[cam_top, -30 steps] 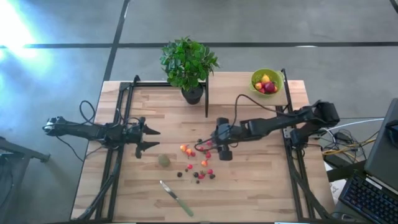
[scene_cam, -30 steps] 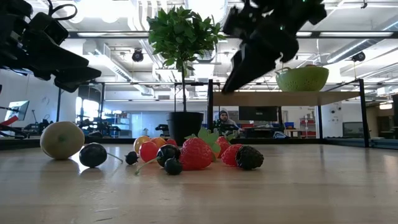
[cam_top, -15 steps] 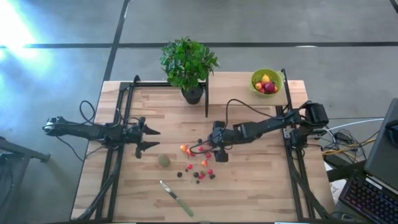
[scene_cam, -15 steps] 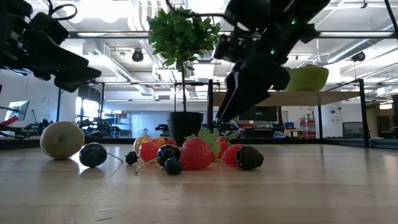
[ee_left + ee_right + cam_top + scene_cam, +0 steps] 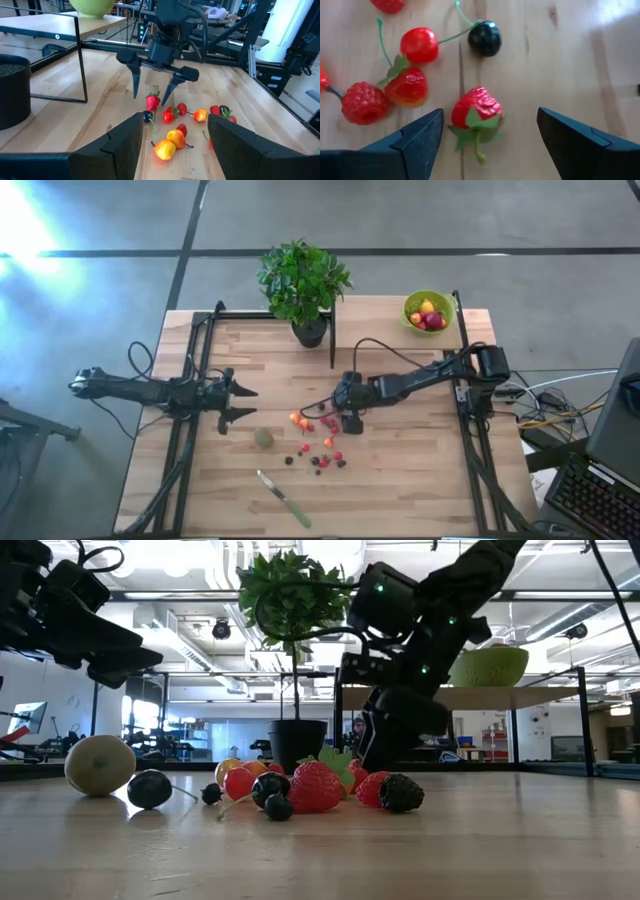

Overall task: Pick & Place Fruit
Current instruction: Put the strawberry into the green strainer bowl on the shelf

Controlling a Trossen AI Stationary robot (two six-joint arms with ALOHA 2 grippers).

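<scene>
Left gripper (image 5: pixel 243 402) parked apart at left, fingers parted, empty. Fruit (image 5: pixel 318 445) scattered mid-table. Right gripper (image 5: pixel 154 87) spread wide, straddling one strawberry (image 5: pixel 475 110) at the pile's far side. Risk: crowded cherries nudged or rolled while closing. Open board to the right toward far bowl (image 5: pixel 428 309).

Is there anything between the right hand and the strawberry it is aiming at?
Nothing visible. The right hand is open just above the strawberry, which lies between its fingers in the right wrist view. The nearest fruits, a dark cherry beyond it and another strawberry to its upper left, lie apart.
</scene>
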